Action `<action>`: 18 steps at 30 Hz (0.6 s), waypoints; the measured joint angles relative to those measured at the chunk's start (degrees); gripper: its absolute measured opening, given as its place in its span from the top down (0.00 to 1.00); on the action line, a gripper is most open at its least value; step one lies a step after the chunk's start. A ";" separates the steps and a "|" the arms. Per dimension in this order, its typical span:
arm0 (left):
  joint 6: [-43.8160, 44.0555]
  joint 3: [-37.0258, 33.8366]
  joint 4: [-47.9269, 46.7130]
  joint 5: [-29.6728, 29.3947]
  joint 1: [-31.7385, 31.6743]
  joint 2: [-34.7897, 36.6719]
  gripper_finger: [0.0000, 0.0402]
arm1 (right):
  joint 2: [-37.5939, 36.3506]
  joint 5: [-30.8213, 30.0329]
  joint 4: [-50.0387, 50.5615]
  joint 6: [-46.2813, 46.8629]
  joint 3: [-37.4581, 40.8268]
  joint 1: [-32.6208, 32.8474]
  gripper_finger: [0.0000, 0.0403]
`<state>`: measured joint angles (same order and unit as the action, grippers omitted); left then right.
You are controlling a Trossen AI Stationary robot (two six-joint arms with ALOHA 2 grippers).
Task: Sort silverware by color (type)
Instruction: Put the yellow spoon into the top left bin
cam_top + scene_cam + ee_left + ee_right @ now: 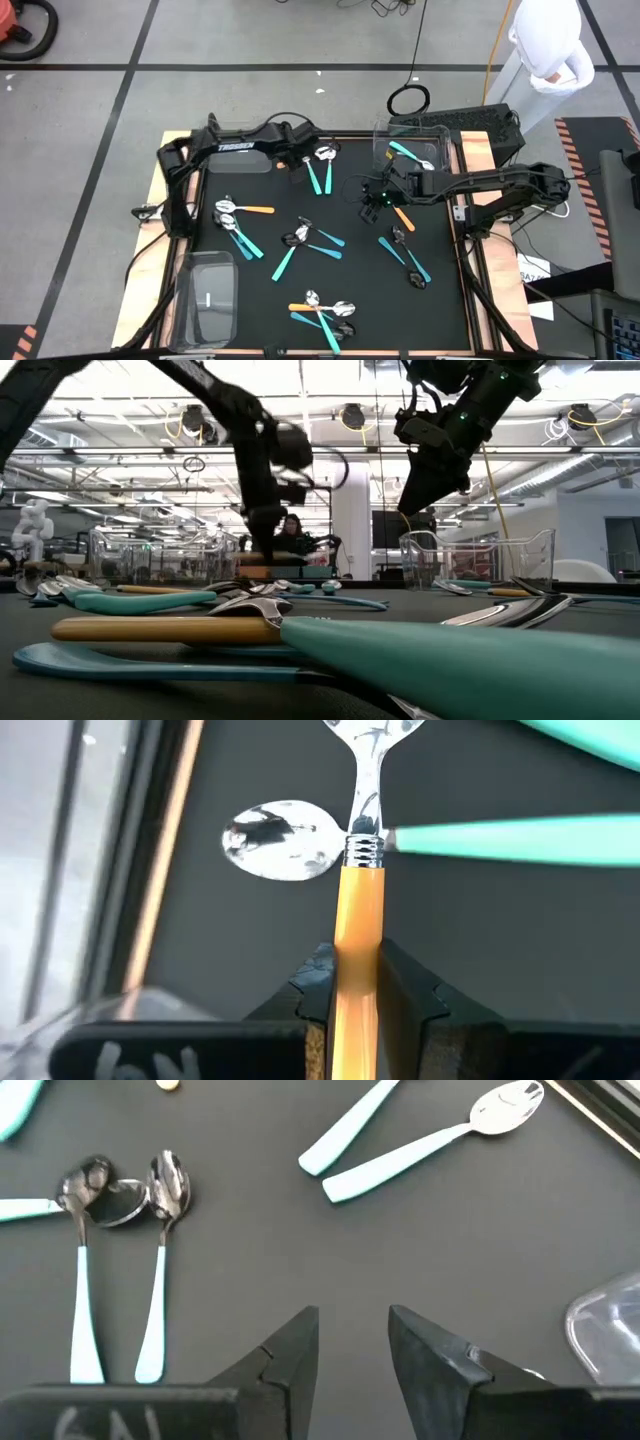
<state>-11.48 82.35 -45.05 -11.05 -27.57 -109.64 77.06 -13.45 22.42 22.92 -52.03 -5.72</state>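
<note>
Your left hand (355,995) is clamped on the orange handle of a silver-headed utensil (358,910); its head lies against a teal-handled spoon (290,840) on the black mat. In the high view that hand sits just beside the far-left clear bin (240,157), near the pair of teal spoons (321,170) at the mat's far edge.

Your right hand (352,1345) hangs with fingers apart and nothing between them, above bare mat near the far-right clear bin (420,150).

Step in hand, as I judge it: the left arm has one orange piece gripped and not yet binned. The next move calls for a clean lift so the touching teal spoon is not dragged along, then a carry to whichever bin you assign to orange.

The rest of the silverware lies scattered over the mat, some of it close to the far-left bin: a cluster with one orange handle (245,210), a teal group mid-mat (305,240), more near the front edge (325,310).

Containers: the far-right bin holds at least one teal spoon (408,155). The far-left bin and the near-left bin (210,295) show no utensils that you can make out.
</note>
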 joint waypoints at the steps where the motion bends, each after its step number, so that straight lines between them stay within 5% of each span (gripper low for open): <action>1: -0.32 0.00 -1.23 -0.87 0.60 1.33 0.89 | 0.00 -0.02 0.00 0.00 0.00 0.00 0.71; 9: -4.20 -1.09 -11.62 -7.48 1.51 12.82 0.89 | 0.00 -0.17 0.22 -1.79 0.01 0.00 0.71; 18: -0.53 -8.36 -17.45 -12.42 -6.21 22.09 0.89 | 0.00 -0.39 0.20 -4.63 0.00 0.00 0.71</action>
<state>-12.01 73.98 -62.50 -23.48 -33.78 -87.55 77.06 -13.85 22.62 18.29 -52.03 -5.72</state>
